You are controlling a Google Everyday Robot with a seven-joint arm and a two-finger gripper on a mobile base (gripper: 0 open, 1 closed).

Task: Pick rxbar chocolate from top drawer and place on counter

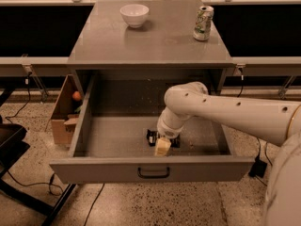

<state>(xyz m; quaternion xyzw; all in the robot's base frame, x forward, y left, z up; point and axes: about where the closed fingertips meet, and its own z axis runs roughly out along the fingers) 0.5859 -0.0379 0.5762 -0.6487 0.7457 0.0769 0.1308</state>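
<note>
The top drawer (117, 168) is pulled wide open below the counter (150, 41). The rxbar chocolate (151, 137), a small black bar, lies flat on the drawer floor near the front; only its left end and a bit of its right end show. My gripper (162, 147) hangs down from the white arm, right over the bar, its pale fingers low at the drawer floor and covering the bar's middle.
A white bowl (134, 14) and a green-and-white can (203, 22) stand at the back of the counter. A cardboard box (66, 112) with an orange stands on the floor left of the cabinet. Black chair legs are at the far left.
</note>
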